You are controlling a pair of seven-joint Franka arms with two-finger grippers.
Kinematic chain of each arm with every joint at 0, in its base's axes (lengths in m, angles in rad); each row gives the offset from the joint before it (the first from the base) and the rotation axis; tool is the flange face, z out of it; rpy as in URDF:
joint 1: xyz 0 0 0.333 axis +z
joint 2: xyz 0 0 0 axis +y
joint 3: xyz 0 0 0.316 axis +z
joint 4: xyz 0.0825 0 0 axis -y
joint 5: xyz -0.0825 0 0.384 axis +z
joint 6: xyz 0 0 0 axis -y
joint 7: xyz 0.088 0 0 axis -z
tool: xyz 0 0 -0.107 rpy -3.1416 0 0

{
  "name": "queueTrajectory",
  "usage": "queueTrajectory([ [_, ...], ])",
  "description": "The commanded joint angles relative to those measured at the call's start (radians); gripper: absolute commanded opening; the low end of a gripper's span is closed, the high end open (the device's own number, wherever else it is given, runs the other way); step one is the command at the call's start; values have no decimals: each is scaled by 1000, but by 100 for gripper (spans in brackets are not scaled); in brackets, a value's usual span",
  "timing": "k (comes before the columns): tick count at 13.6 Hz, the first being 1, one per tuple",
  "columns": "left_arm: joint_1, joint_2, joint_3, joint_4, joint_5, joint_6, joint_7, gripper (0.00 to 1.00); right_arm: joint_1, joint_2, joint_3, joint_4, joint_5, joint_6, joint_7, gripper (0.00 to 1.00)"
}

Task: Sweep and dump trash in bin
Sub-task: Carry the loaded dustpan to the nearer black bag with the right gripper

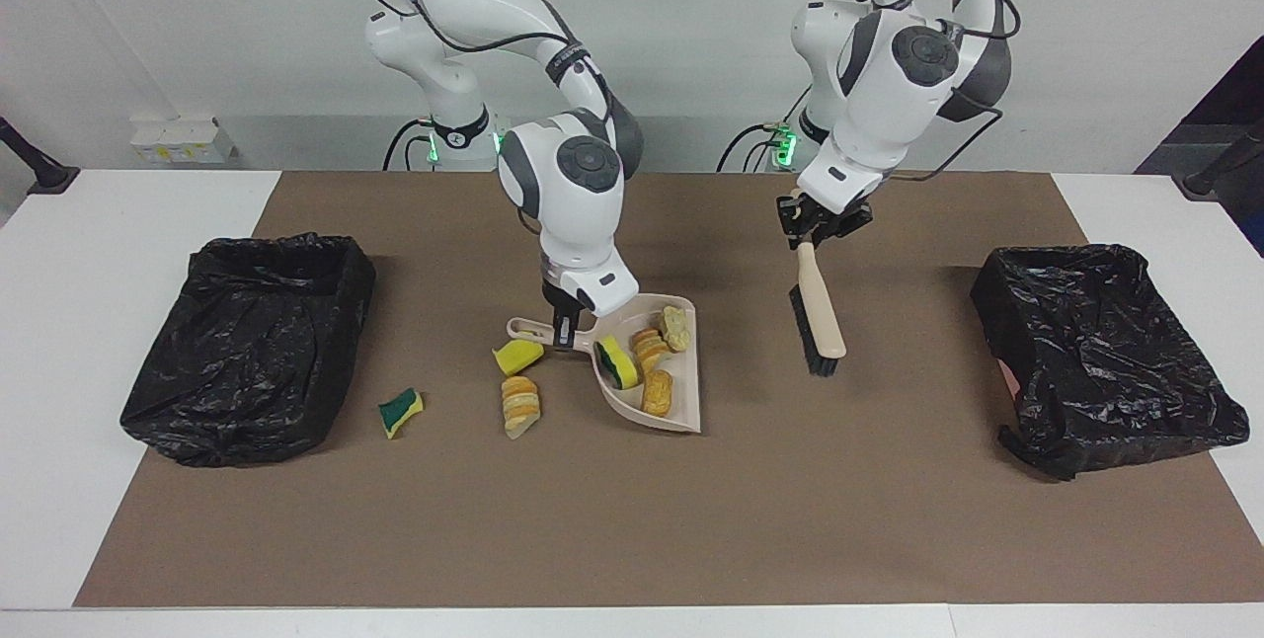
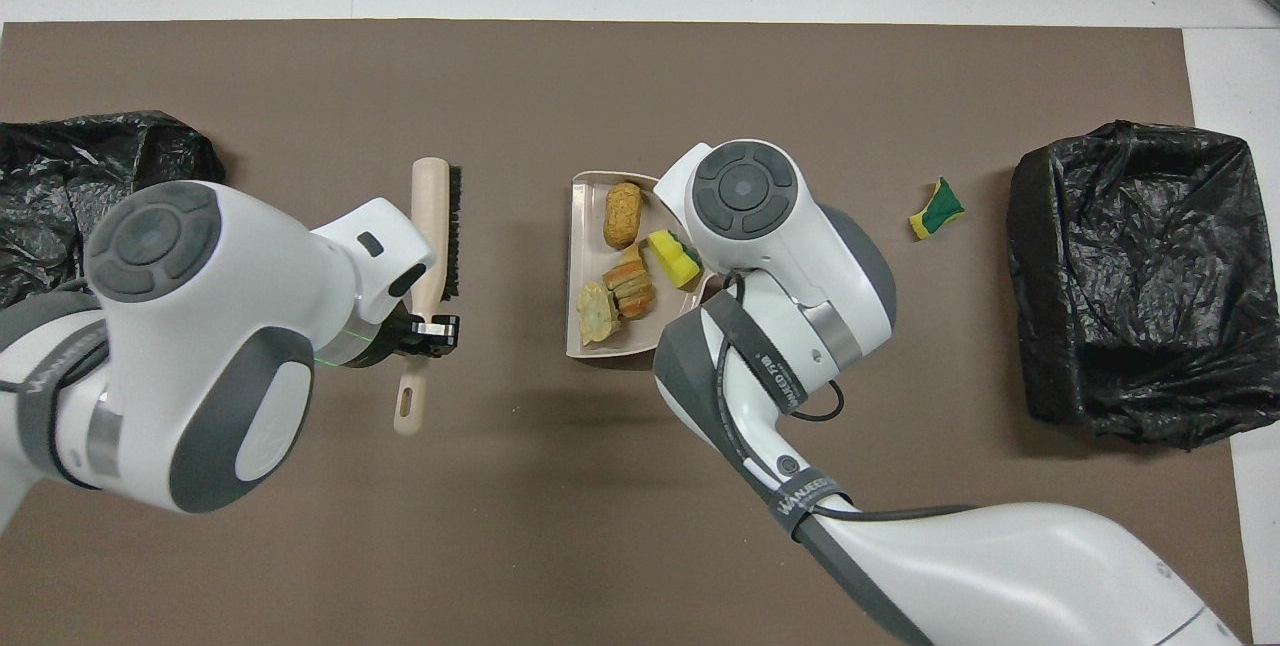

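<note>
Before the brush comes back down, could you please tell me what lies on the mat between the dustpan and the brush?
Nothing: in the facing view, bare brown mat separates the dustpan from the brush, which hangs lifted in the left gripper.

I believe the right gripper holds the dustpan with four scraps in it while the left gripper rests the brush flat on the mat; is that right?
Not quite. The left gripper holds the brush up in the air, bristles hanging clear of the mat; the facing view shows the gap. The rest stands: the right gripper holds the dustpan by its handle, with four scraps in it.
</note>
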Motion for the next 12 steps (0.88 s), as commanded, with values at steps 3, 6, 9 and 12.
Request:
queueTrajectory([
  [3, -125, -67, -28, -75, 21, -11, -184, 0, -191, -86, 11, 22, 147, -128, -243, 0],
  [6, -225, -60, -28, -120, 14, 34, -236, 0, -317, -86, 9, 83, 164, -240, -388, 0],
  [9, -329, -45, -28, -261, 14, 213, -250, 0, -454, -112, 0, 83, 166, -274, -497, 0],
  [12, -401, -7, -28, -304, 11, 307, -354, 0, -604, -119, -5, 83, 152, -262, -670, 0],
])
